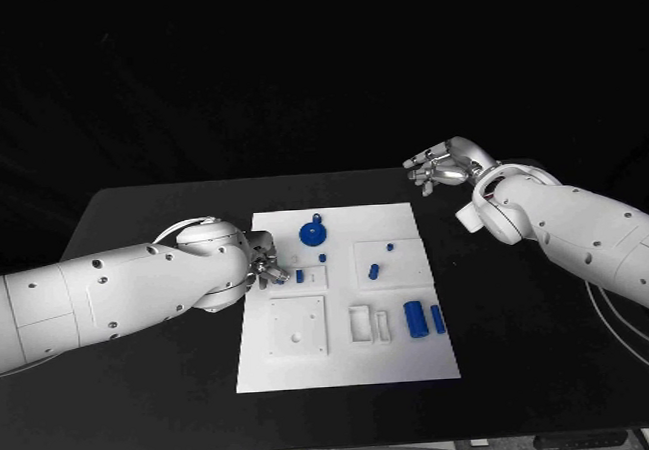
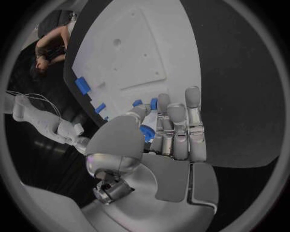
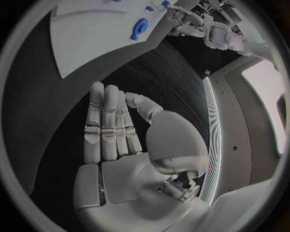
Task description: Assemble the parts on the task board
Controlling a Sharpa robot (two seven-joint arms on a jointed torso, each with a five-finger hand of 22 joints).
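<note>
Black table [image 1: 160, 412], white task board [image 1: 345, 359] lying between the two hands, left hand [image 1: 257, 263] at the board's left edge pinching a small blue part [image 2: 147, 133] between thumb and fingers, right hand [image 1: 440, 165] empty, fingers straight and together, above the table beyond the board's far right corner, round blue part [image 1: 314, 231] on the board just beyond the left hand, blue cylinder [image 1: 414, 319] near the board's right edge

Legible text, labels, brands, numbers, signs: none. The task board [image 1: 346, 369] carries no readable marking on its white face, and the blue parts [image 1: 414, 317] lying on it bear no lettering that can be made out. The black table [image 1: 151, 223] around the board shows no print either.
</note>
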